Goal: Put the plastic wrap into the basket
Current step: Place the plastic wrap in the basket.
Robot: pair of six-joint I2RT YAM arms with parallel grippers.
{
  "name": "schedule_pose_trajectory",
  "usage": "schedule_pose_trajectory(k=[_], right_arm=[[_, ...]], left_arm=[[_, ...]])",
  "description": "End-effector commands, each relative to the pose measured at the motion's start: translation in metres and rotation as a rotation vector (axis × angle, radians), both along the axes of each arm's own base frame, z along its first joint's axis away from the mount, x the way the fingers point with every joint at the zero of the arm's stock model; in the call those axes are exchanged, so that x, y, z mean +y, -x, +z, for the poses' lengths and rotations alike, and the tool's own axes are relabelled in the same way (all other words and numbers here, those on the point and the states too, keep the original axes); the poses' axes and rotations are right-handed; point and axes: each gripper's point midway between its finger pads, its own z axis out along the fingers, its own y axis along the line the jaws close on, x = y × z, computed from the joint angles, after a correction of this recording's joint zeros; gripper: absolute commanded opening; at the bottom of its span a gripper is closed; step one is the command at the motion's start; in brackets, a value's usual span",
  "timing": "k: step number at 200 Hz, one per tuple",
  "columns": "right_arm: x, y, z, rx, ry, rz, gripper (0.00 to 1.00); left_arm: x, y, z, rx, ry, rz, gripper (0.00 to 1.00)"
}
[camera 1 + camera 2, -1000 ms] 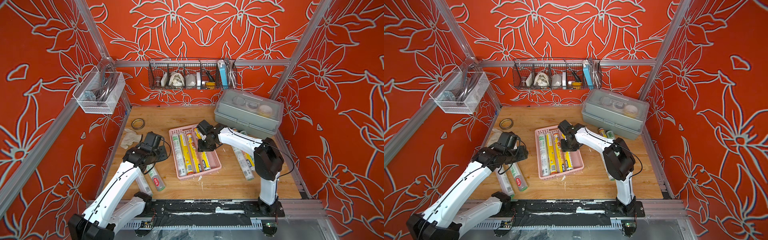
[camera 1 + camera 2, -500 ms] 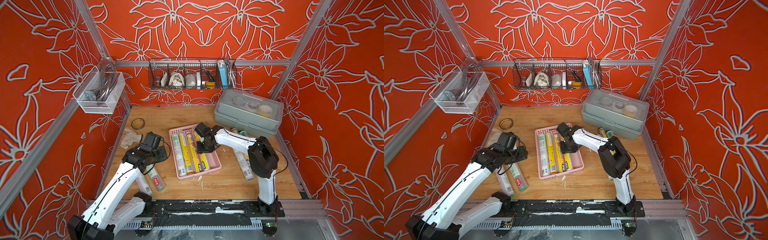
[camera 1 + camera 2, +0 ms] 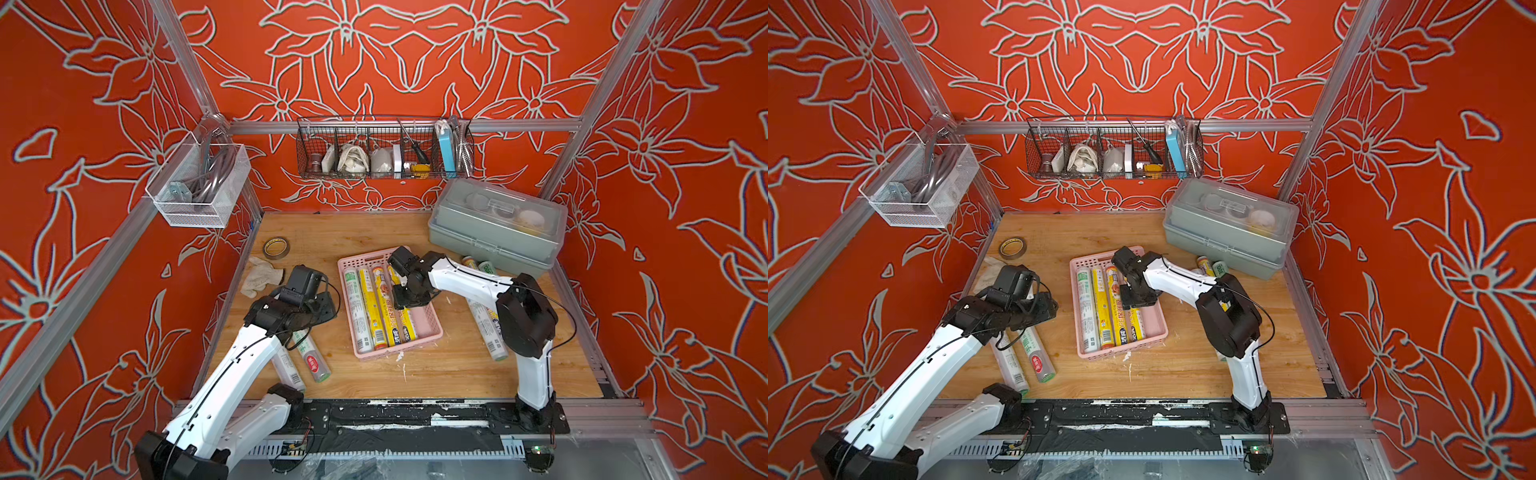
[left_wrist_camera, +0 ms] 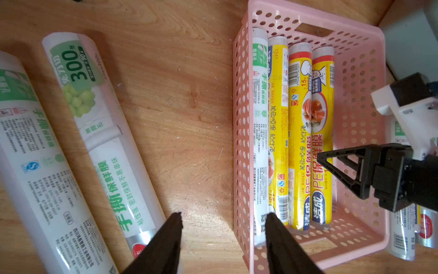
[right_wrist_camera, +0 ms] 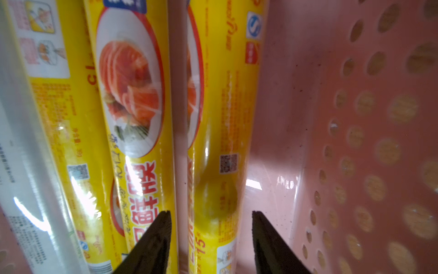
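Orange flowered walls point(image 3: 395, 50) ring the wooden table point(image 3: 449, 374); four rolls point(image 4: 294, 142) lie in the pink basket point(image 4: 355, 118), others outside; right gripper point(image 5: 210, 212) straddles the outermost yellow roll point(image 5: 213, 106), jaws narrowly apart; left gripper point(image 4: 224, 214) hangs half-open, empty; lifting askew could snag that roll.

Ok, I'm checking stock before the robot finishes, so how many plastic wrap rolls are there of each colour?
Yellow rolls, three in the pink basket, one outside: 4
White-green rolls: 4
Roll mostly hidden under the right arm, only a green end showing: 1
Total: 9
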Motion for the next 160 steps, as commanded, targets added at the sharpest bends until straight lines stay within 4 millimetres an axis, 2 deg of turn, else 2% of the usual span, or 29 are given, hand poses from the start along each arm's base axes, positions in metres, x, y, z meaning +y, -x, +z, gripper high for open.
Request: schedule_pose_trajectory(k=[1, 32, 81, 160], right_arm=[[0.0, -0.002, 0.027, -0.055, -0.017, 0.02, 0.55], [-0.004, 0.0, 0.053, -0.1, -0.042, 0.034, 0.55], [-0.016, 0.008, 0.091, -0.163, -0.071, 0.06, 0.54], [-0.053, 0.033, 0.13, -0.265, -0.097, 0.082, 0.53]], left_arm=[[0.006, 0.006, -0.003, 0.016, -0.005, 0.028, 0.58], [0.017, 0.01, -0.002, 0.038, -0.047, 0.089, 0.57], [0.025, 0.015, 0.005, 0.042, -0.057, 0.141, 0.58], [0.04, 0.033, 0.0, 0.155, -0.085, 0.275, 0.56]])
